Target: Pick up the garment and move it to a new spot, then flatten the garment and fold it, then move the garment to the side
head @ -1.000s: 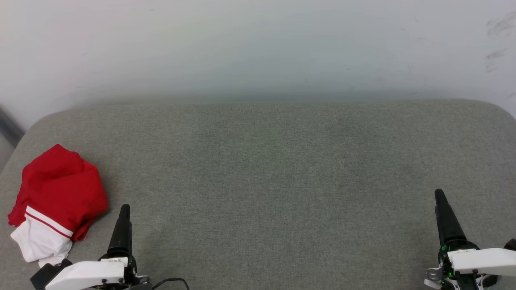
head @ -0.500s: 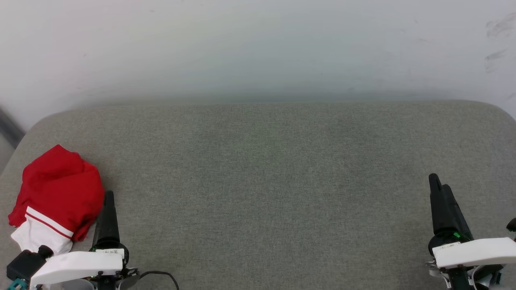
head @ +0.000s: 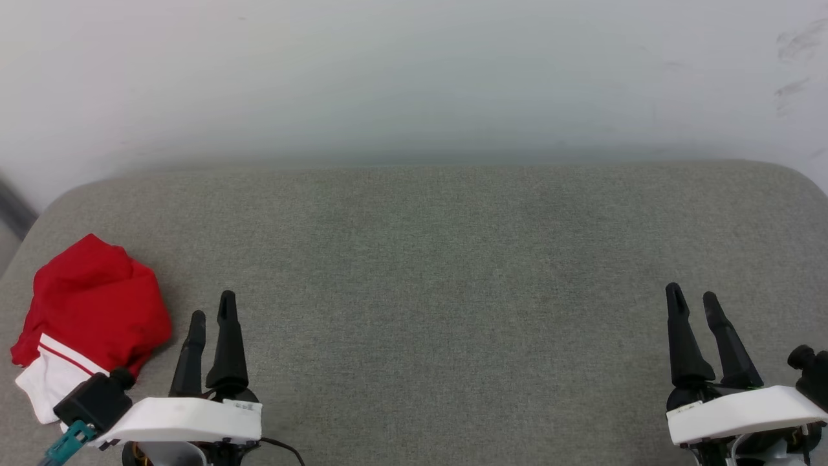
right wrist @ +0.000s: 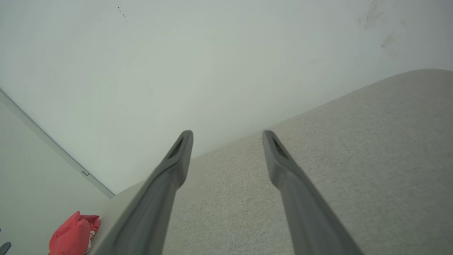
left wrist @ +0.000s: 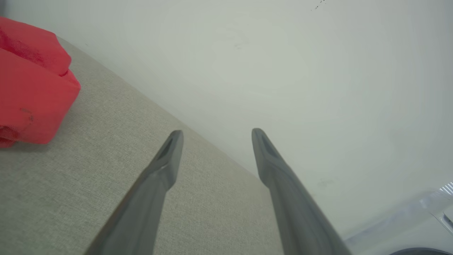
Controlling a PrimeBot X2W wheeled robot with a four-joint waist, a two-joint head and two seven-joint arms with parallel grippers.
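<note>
My left claw [head: 212, 305] is at the lower left of the head view, above the grey cushion [head: 420, 259]. Its two dark fingers [head: 228, 343] point away from me, toward the white wall [head: 414, 77]. There is a clear gap between the fingers and nothing inside it, so this claw is wide and empty. One fingertip reaches a little further forward than the other. In the left wrist view the far edge of the cushion runs slanted across the picture, so my wrist is rolled to one side. There, one finger stands over the cushion and the other stands in front of the wall. My left white forearm cover [head: 187, 417] lies almost level along the bottom edge, with a black block [head: 94, 401] at its outer end.

The garment [head: 97, 298] lies in a crumpled heap at the left end of the cushion, near the front edge. It is red on top, and a white part with a thin red stripe is lower down. It is just beside my left claw, on the outer side, and the fingers do not touch it. The black block overlaps the white part in the head view, and I cannot tell if they touch.

My right claw [head: 691, 291] is at the lower right, well apart from the garment. Its fingers are also spread wide and hold nothing, and they lean slightly inward over the bare cushion.
</note>
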